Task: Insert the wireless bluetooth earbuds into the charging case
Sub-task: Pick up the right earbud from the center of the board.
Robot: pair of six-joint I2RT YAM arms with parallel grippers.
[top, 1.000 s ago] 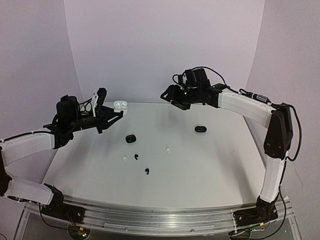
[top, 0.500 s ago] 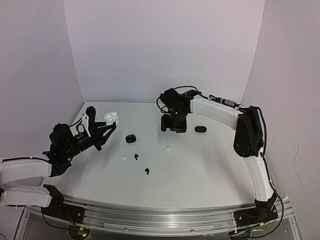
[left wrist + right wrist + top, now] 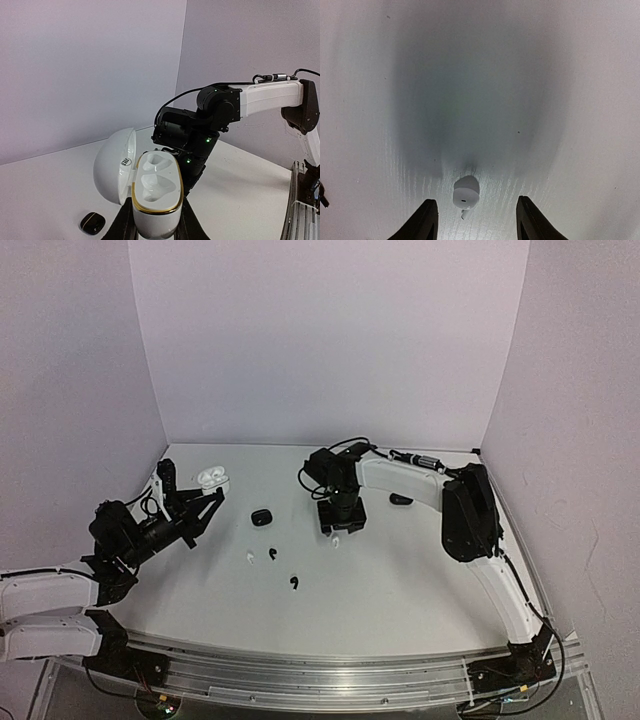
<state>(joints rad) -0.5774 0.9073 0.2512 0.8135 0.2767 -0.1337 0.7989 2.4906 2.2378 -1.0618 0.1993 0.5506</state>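
Table (image 3: 420, 580) with two arms. Right gripper (image 3: 476, 216): pointing down, fingers apart, one white earbud (image 3: 466, 192) lying on the surface between the tips, touching neither. Left gripper (image 3: 156, 222): clamped on the open white charging case (image 3: 156, 192), lid hinged back, both wells visible. Two closed black cases (image 3: 261, 517), a second white earbud (image 3: 249, 559) and two black earbuds (image 3: 293, 583) lie loose mid-table.

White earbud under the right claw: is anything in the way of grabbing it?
Nothing visible is. The right gripper hangs over the white earbud, fingers open on either side, only table between. The left gripper holds the open white case.
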